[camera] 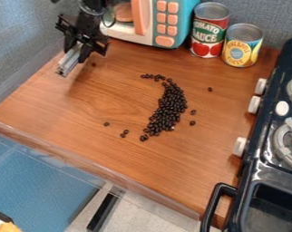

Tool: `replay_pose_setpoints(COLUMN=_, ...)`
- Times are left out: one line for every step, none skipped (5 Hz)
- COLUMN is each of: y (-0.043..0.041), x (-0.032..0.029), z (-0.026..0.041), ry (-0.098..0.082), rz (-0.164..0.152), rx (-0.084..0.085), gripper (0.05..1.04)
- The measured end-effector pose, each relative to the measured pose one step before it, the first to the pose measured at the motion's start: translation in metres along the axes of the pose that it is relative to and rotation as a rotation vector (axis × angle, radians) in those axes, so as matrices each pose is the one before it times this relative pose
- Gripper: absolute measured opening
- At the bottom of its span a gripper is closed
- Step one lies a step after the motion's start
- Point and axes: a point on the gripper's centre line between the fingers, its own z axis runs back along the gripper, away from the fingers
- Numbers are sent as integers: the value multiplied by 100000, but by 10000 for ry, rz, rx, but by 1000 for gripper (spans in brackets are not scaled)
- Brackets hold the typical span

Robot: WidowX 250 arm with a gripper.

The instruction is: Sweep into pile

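My gripper (82,47) hangs over the upper left part of the wooden counter, left of the toy microwave. It holds a grey, bar-like piece (70,60) that points down toward the counter. Dark beans (167,106) lie in a curved, elongated heap at the middle of the counter, well to the right of and below the gripper. A few loose beans (124,133) are scattered at the heap's lower left, and others (192,123) lie to its right. One bean (209,89) rests farther off at the upper right.
A toy microwave (163,22) stands at the back, with a tomato sauce can (209,31) and a pineapple can (241,46) beside it. A black toy stove (270,158) borders the right side. The counter's front edge (100,167) runs diagonally across the lower left.
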Motion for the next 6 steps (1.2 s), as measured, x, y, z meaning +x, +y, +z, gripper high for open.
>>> replay_pose_setpoints(y=-774, x=-20, z=-1269, ry=117, rz=-243, rx=-160, gripper=385)
replay_pose_setpoints(y=-459, x=-123, z=-175, ry=-98, rz=-157, rx=-202, gripper=385)
replay_pose_setpoints(y=-621, x=-492, z=11, ry=-194, rz=-229, rx=-112, gripper=386)
replay_pose_setpoints(y=-2428, x=-817, z=1069, ry=-142, rz=-514, rx=-442, gripper=386)
replay_pose_setpoints(y=-2475, x=-6, z=1047, ry=-174, rz=-357, rx=-500, gripper=385)
replay_pose_setpoints(y=-1956, x=370, z=738, ry=87, rz=-122, rx=-368, gripper=386)
